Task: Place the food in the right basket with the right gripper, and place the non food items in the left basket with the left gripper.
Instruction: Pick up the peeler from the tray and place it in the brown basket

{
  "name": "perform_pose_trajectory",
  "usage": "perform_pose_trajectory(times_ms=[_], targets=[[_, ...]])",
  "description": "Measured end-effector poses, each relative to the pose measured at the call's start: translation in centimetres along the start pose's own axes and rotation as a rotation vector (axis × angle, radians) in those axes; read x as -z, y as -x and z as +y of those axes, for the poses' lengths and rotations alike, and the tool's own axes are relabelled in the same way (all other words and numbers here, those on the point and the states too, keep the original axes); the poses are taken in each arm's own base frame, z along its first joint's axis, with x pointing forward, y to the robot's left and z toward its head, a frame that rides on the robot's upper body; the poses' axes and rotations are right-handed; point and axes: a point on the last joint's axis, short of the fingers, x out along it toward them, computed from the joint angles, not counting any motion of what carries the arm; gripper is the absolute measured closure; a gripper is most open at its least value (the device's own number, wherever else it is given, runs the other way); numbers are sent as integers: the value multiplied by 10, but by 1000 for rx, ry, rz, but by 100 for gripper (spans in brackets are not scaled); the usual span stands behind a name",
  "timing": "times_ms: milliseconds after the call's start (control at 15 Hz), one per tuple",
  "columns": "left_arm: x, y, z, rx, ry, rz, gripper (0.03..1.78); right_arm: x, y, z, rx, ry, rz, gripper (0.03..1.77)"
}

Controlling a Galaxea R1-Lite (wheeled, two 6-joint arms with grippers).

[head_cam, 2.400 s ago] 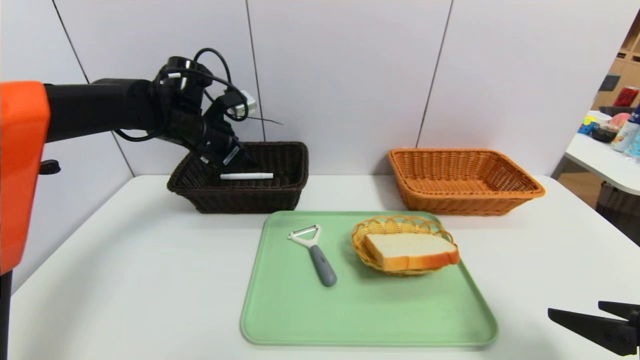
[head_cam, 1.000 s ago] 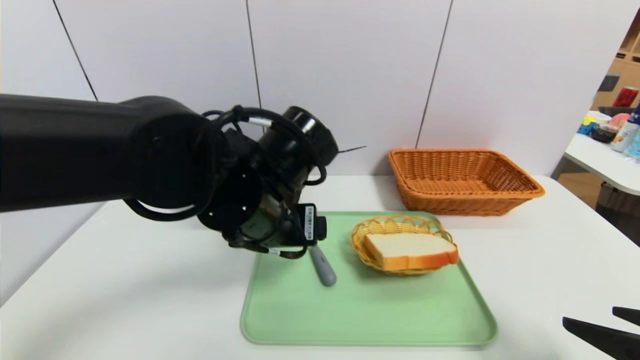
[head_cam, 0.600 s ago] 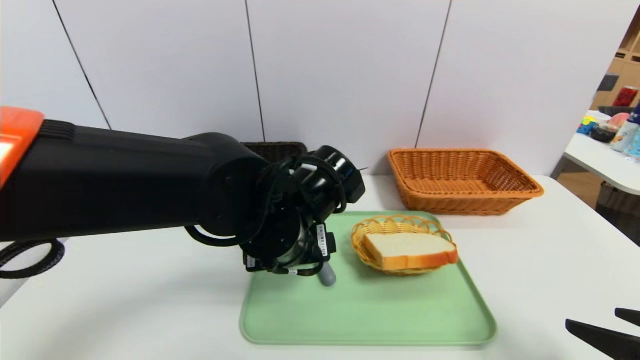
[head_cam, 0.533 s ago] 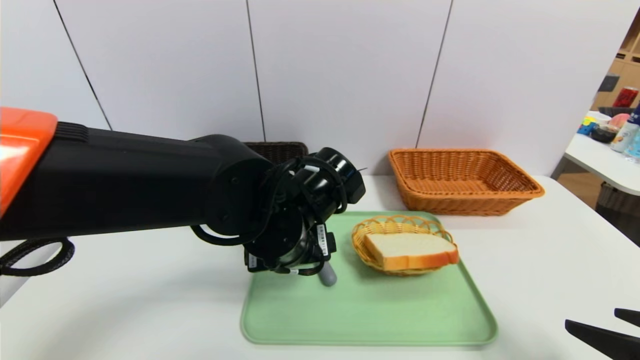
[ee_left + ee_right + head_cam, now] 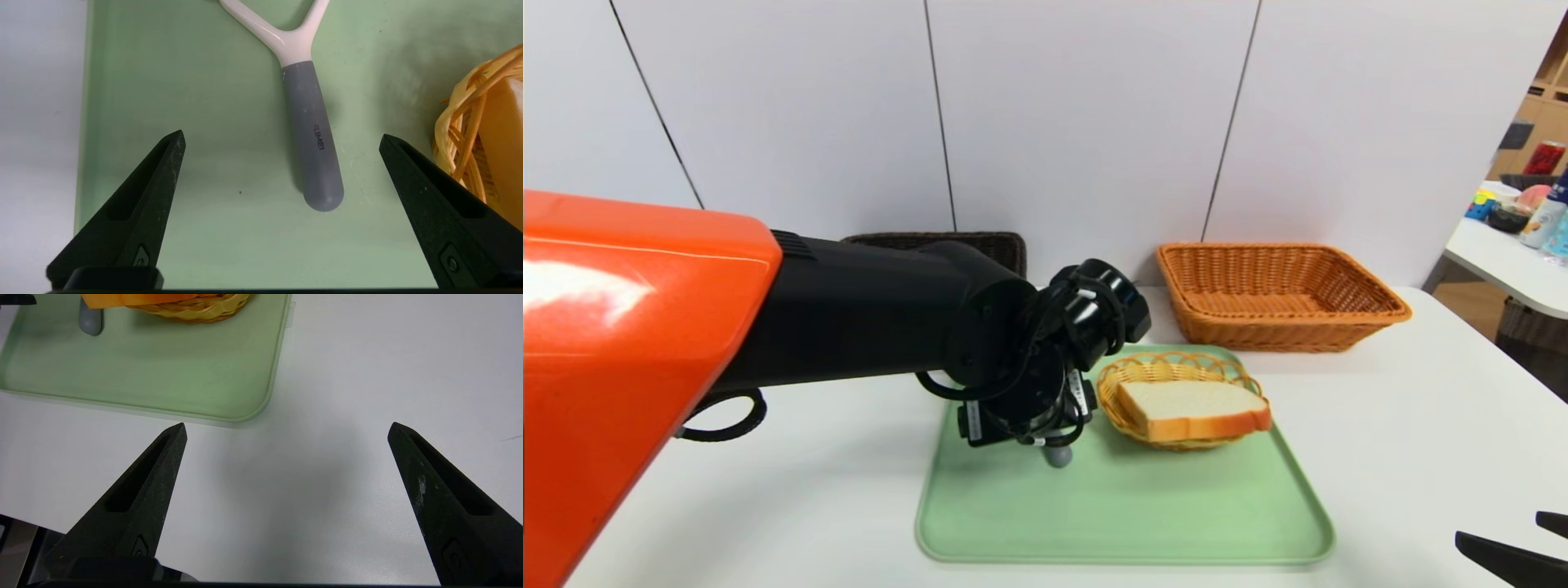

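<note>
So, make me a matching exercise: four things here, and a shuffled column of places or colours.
1. thick white bread slice
2. peeler's straight handle
3. large rectangular woven right basket
4. black left gripper

A. orange-tan
B. above the green tray, fingers apart
C. in the small oval yellow wicker basket
D. grey

Pairs: 1-C, 2-D, 3-A, 4-B

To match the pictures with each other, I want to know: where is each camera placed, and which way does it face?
Head view: on the head, facing forward and down at tray; left arm and right fingertips show.
Left wrist view: on the left wrist, facing peeler between open left gripper.
Right wrist view: on the right wrist, facing table beside tray; open right gripper shows.
Both wrist views share the tray.
</note>
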Motion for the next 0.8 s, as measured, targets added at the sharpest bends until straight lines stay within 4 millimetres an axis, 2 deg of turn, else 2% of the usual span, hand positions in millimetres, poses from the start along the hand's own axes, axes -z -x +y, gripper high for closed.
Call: perform_pose_trajectory(times_ms=[400, 800], targets=[[1, -20, -12, -22, -5, -13, 12, 1, 1, 0, 0, 1, -4, 10], [5, -33, -13, -46, -9, -2, 12, 1, 1, 0, -1, 1, -6, 10]])
